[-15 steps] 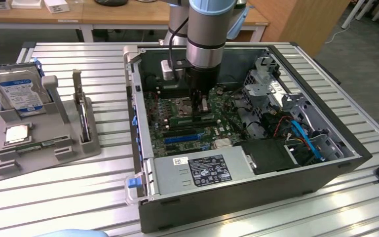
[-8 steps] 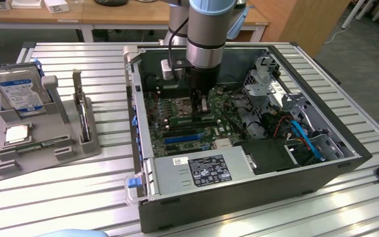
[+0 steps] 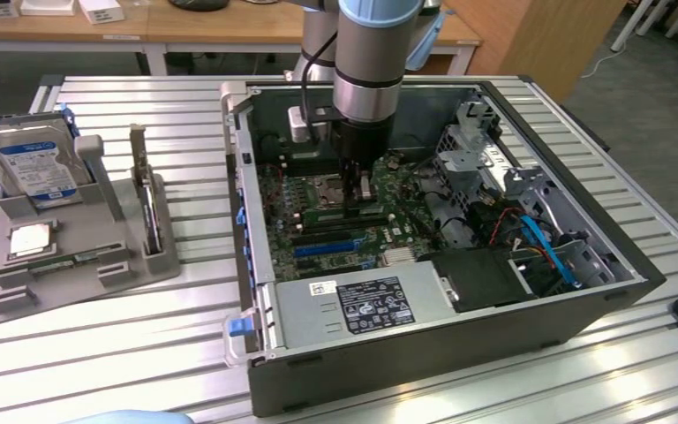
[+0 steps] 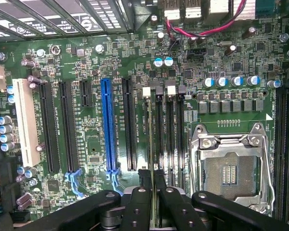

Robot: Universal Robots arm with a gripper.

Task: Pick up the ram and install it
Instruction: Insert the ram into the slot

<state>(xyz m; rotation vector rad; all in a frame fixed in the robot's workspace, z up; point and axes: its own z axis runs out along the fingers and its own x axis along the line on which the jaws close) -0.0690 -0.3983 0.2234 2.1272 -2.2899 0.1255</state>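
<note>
Ram (image 4: 150, 134) in pincer (image 4: 152, 174), over motherboard (image 4: 94, 142) inside case (image 3: 433, 353).

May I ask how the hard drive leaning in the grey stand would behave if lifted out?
The hard drive looks boxy and metal-cased, so probably rigid and heavy for its size. Its flat sides may be slippery. Propped in the grey stand, it could tip if nudged.

- Gripper (image 3: 358, 179) inside the open case (image 3: 433, 358), ram (image 3: 364, 191) pinched upright over the motherboard (image 3: 315, 231).
- Hard drive (image 3: 35, 163) upright in a grey holder (image 3: 74, 287) at the exterior view's left.
</note>
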